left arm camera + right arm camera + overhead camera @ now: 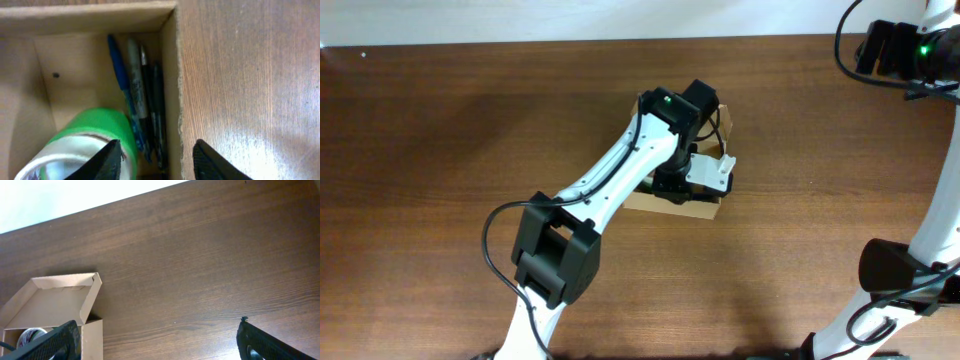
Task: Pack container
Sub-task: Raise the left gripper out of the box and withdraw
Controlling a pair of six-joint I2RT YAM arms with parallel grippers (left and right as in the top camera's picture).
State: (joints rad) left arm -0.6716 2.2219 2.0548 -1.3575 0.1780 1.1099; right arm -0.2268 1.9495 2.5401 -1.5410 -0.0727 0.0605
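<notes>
Container sits mid-table beneath the left gripper, whose jaws gape empty astride its side wall; green tape roll and pens lie inside. Rise straight, seemingly clear, then close the flap

Dark wood-grain table (evenly lit); white wall behind.

Overhead view looks straight down on the tabletop from well above, taking in a broad stretch. Left wrist view faces down from very close into one corner of the container. Right wrist view looks down from higher, container at lower left. All three share the container.
</notes>
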